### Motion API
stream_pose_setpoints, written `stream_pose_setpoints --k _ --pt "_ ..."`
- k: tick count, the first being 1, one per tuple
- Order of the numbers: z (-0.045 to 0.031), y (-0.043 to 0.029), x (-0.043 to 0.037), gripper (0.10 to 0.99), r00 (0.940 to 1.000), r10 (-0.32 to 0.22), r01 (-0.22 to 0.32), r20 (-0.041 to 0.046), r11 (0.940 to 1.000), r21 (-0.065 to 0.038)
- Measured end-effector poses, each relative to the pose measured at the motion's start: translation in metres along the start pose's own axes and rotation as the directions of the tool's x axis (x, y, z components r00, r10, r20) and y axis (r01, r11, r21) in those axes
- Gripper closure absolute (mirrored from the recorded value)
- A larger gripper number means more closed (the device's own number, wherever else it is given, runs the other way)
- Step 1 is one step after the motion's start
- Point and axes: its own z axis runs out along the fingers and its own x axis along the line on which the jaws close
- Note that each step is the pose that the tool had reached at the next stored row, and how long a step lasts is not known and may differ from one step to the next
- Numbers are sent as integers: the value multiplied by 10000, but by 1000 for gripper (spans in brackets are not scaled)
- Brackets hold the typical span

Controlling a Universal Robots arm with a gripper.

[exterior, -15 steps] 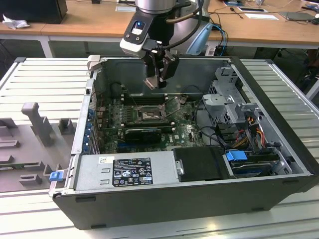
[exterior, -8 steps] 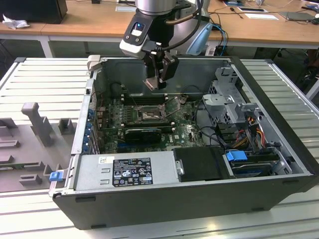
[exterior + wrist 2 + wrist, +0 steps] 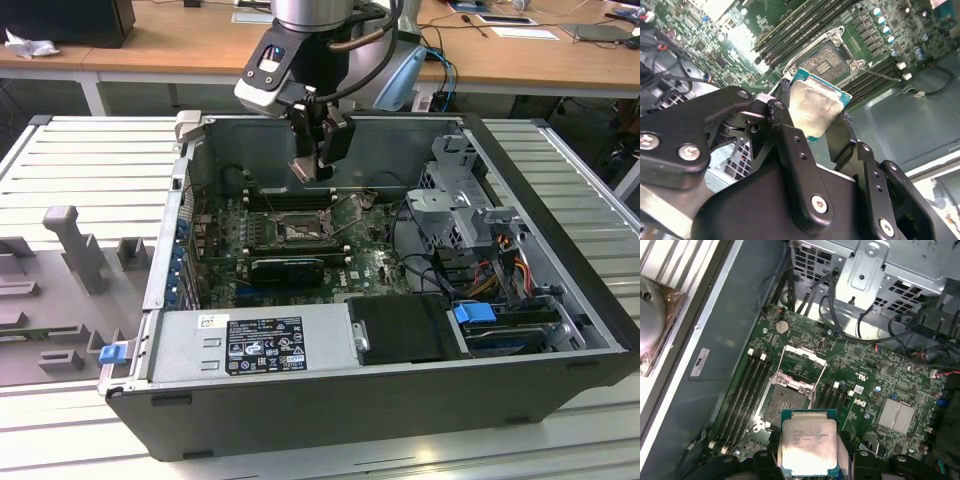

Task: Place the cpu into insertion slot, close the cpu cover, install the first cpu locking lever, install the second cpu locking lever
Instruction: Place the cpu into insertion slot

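My black gripper [image 3: 810,122] is clamped on the cpu [image 3: 808,447], a flat square with a dull silver top, above the dark square insertion slot [image 3: 786,405]. The thin silvery cpu cover [image 3: 805,354] is swung open.

Wooden desks [image 3: 170,38] behind, grey tabletop [image 3: 80,160] — ribbed

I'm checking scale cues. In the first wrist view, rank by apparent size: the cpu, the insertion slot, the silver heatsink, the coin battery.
1. cpu, nearest the camera, which enlarges it.
2. insertion slot, partly behind the cpu; close to the next, so unsure.
3. silver heatsink.
4. coin battery.
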Motion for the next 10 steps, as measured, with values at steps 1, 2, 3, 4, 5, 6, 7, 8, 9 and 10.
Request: stream_pose_setpoints --k 1,2,3,4,5,6,7,8,9,10 --pt "2 0 0 557 9997 235 -235 21 9997 -4" --pt "6 0 0 557 9988 495 -495 44 9988 -10" --pt "8 -1 0 557 9983 572 -572 51 9984 -11" --pt "13 -1 0 557 9983 582 -582 52 9983 -12" --pt "16 -1 0 557 9983 582 -582 52 9983 -12" --pt "19 -1 0 557 9983 583 -583 51 9983 -12" --pt "24 -2 0 557 9983 583 -583 52 9983 -12" --pt "30 -2 0 557 9983 583 -583 51 9983 -13" --pt "38 -3 -1 557 9983 583 -583 52 9983 -12" --pt "40 -3 -1 557 9983 586 -586 52 9983 -12"
